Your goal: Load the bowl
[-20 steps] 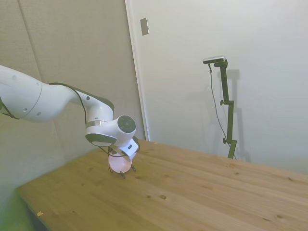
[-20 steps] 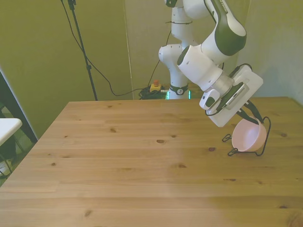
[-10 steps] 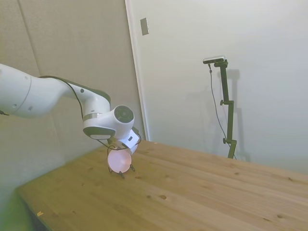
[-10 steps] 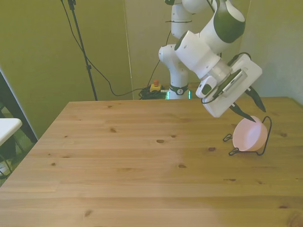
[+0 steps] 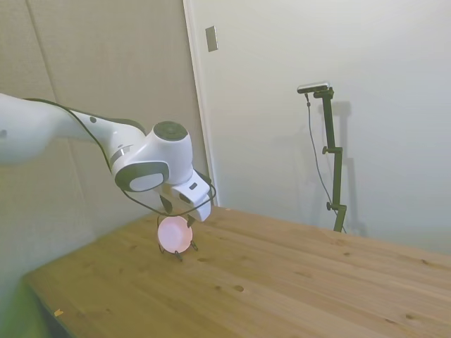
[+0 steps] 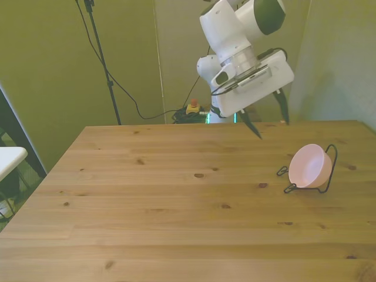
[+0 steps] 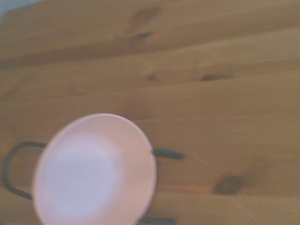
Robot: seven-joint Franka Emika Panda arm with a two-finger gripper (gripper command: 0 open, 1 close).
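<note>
The pale pink bowl [image 6: 309, 166] leans on its edge in a thin black wire rack [image 6: 331, 167] near the front view's right side of the table. It shows as a pink disc [image 5: 174, 233] in the side view, and the wrist view looks into its empty inside [image 7: 93, 171]. My gripper [image 6: 273, 129] hangs in the air above the table, up and toward the front view's left of the bowl. It is open, with nothing between its dark fingers [image 6: 254, 127].
The wooden table [image 6: 164, 205] stretches wide toward the front view's left and toward the camera. A black tripod pole [image 6: 103, 59] and cables stand behind the far edge. A white object's corner [image 6: 9, 158] shows at the left border.
The gripper was down at the bowl's rim in the rack. It has since lifted up and away toward the front view's left. The bowl stays leaning in the rack.
</note>
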